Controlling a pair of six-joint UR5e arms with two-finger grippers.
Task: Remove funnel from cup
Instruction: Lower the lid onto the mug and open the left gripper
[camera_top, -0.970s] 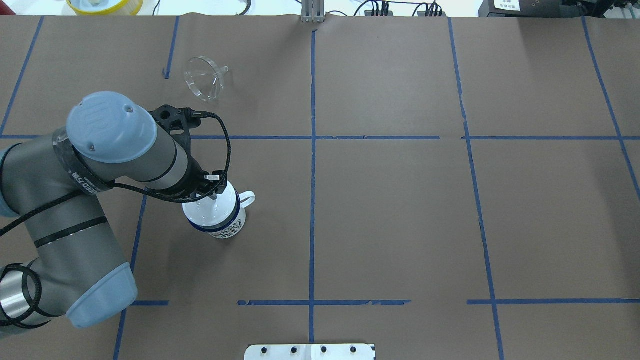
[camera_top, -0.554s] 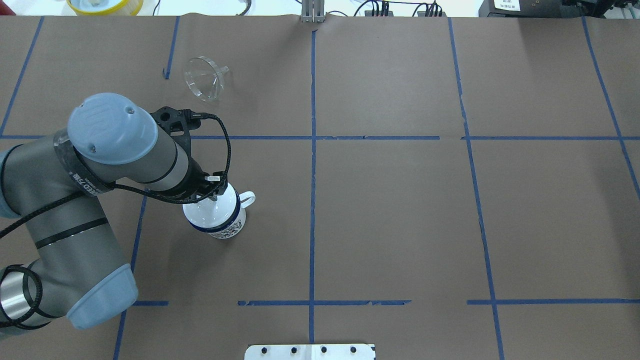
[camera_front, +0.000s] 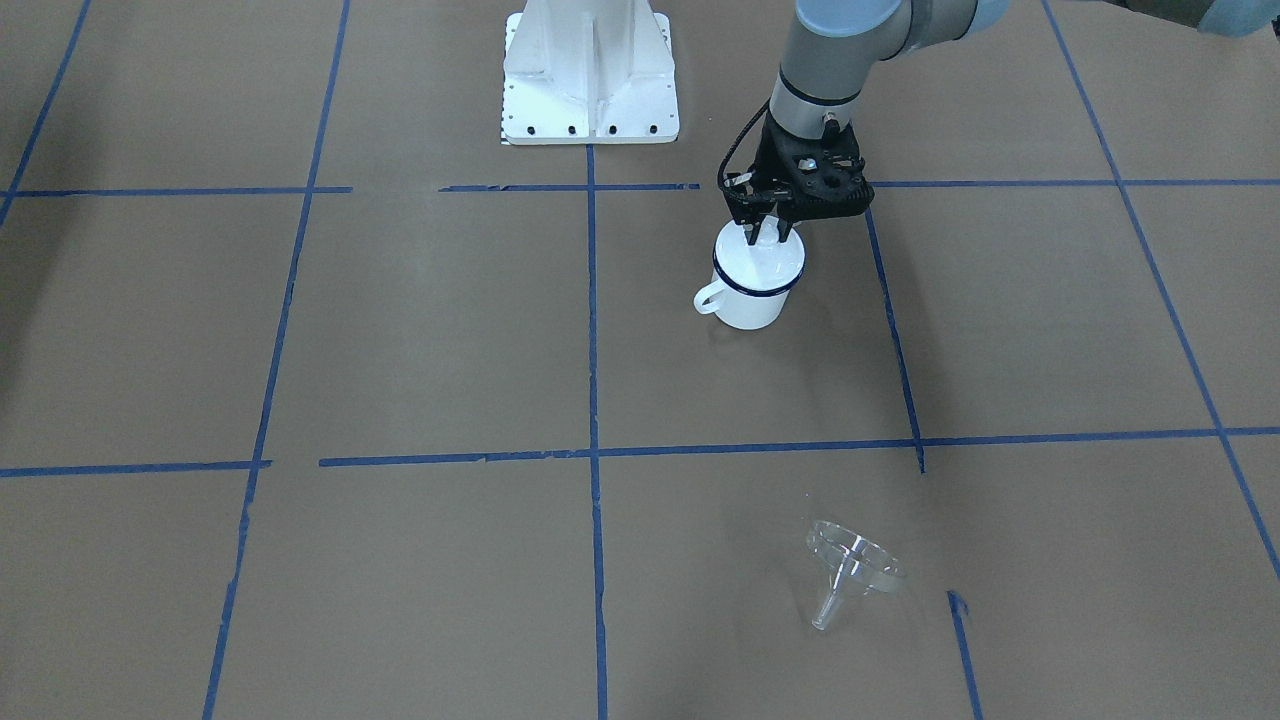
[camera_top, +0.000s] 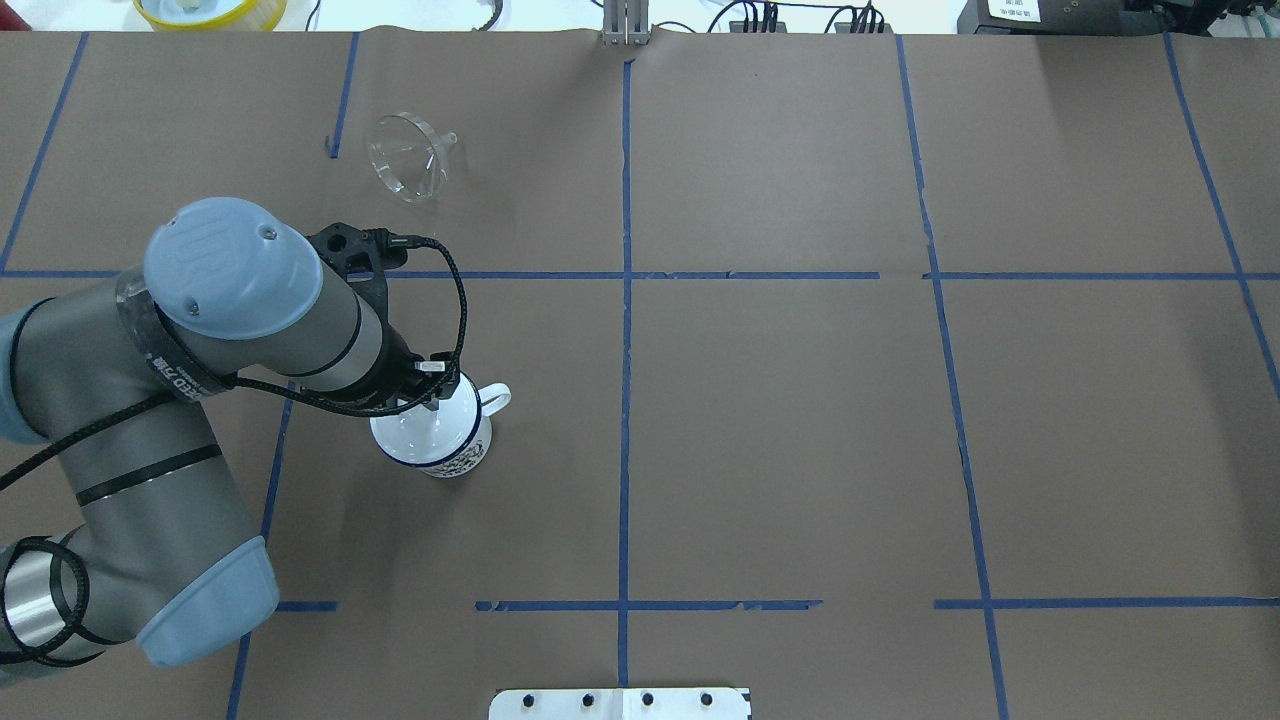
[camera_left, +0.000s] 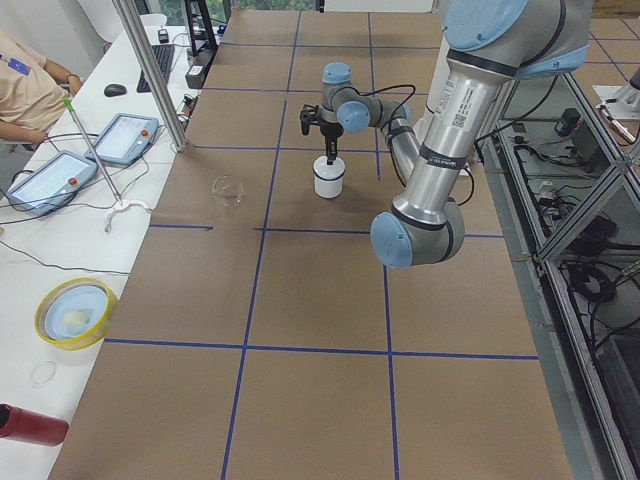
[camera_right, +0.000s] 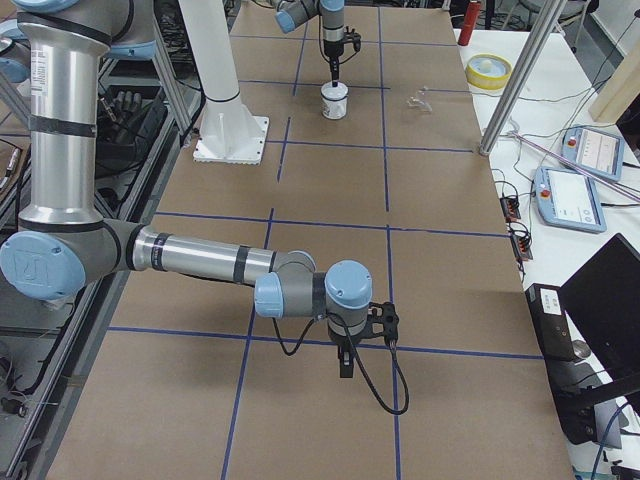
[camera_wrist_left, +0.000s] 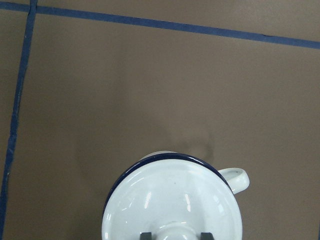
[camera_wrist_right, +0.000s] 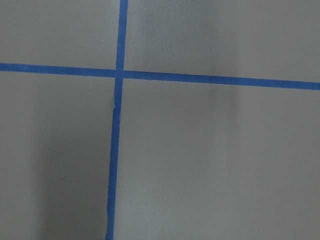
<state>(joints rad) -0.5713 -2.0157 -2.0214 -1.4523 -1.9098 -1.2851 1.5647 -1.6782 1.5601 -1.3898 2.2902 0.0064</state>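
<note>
The clear funnel (camera_top: 410, 160) lies on its side on the brown table, far from the cup; it also shows in the front view (camera_front: 850, 565). The cup (camera_top: 450, 452), a white mug with a dark blue rim (camera_front: 750, 300), stands upright with a white knobbed lid (camera_wrist_left: 170, 200) on top. My left gripper (camera_front: 765, 232) points straight down over the lid, its fingers (camera_wrist_left: 146, 235) tight on either side of the knob. My right gripper (camera_right: 345, 362) hangs low over bare table far from the cup; whether it is open or shut I cannot tell.
The white robot base (camera_front: 590, 70) stands behind the cup. A yellow bowl (camera_top: 210, 10) sits past the table's far edge, and operator pendants (camera_left: 60, 180) lie on the side bench. Blue tape lines grid the brown paper.
My left arm's elbow and wrist have shifted slightly right and down in the overhead view. The cup and funnel stay where they were; the lid has shifted slightly right with the gripper.
</note>
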